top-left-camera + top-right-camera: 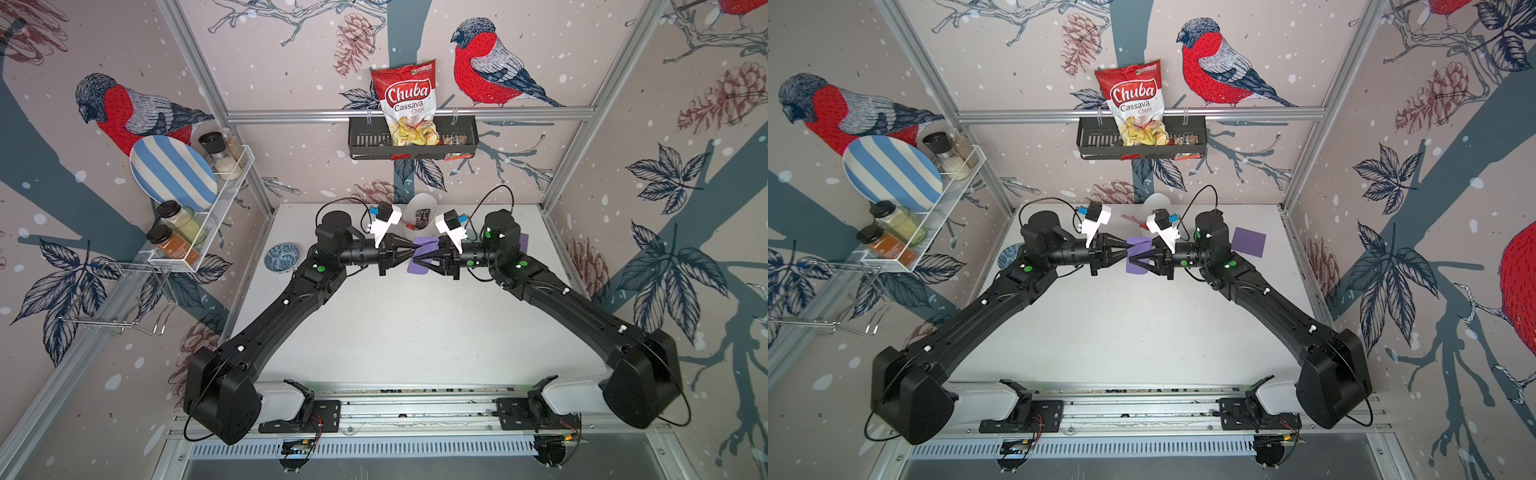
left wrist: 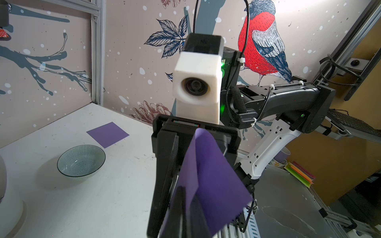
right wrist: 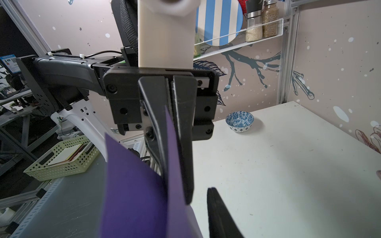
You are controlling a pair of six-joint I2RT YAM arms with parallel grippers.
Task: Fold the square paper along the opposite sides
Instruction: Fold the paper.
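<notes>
- Your left gripper (image 1: 414,251) was clamped shut on the purple paper (image 1: 424,243), holding it in the air above the table (image 1: 395,324), toward 12 o'clock from the table's middle.
- The paper was bent over on itself in a loose curl. No pressed crease was visible in any view.
- Your right gripper (image 1: 420,262) met the sheet from its 3 o'clock side, almost tip to tip with the left. Its jaws stood narrowly apart astride the paper, and one finger (image 3: 218,208) was clear of it in the right wrist view.
- Judgement: you were in the step of bringing opposite sides together. The next move calls for matching the two edges squarely, then closing the right claw on the bend to set the crease.
- The blue bowl (image 1: 281,257) sat at 9 o'clock of the claws, well apart.
- The white container (image 1: 420,205) stood near at 12 o'clock, the closest obstacle.
- A spare purple sheet (image 1: 1249,242) lay flat at 3 o'clock, beyond the right wrist.
- Risk noted: the claws themselves may collide.
</notes>
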